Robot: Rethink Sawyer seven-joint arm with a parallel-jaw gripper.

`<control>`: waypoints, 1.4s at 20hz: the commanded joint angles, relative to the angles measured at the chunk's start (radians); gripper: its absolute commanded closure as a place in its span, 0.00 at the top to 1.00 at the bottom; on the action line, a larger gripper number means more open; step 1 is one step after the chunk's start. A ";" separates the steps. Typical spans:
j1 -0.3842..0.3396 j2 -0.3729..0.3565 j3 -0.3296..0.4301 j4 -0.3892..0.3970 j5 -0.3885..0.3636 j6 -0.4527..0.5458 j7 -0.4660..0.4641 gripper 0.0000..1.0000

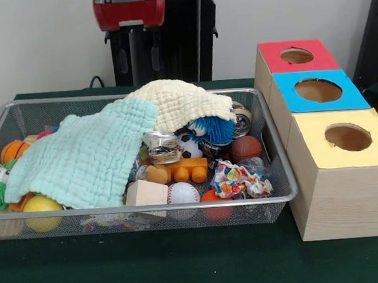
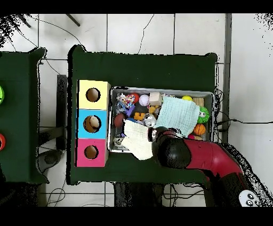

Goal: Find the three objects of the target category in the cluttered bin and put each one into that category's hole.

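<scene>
Baseball [image 1: 182, 193] foremost; clear bottle [image 1: 162, 145] mid-bin, end effector seemingly hidden.

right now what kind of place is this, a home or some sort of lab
Most likely a robotics lab set up for a sorting test. A red and black robot arm reaches over a green-covered table holding a wire-mesh bin of mixed toys and cloths, beside three wooden boxes with coloured tops and round holes. Cables trail across the tiled floor.

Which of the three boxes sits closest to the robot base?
The red-topped box, at the far end of the row in the front view. The blue-topped box is in the middle and the yellow-topped box is farthest.
</scene>
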 commanded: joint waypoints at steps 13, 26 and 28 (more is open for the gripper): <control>-0.036 0.260 0.045 -0.250 -0.129 0.094 -0.105 1.00; -0.032 0.314 0.065 -0.355 -0.137 0.147 -0.128 1.00; -0.035 0.321 0.066 -0.359 -0.143 0.143 -0.131 1.00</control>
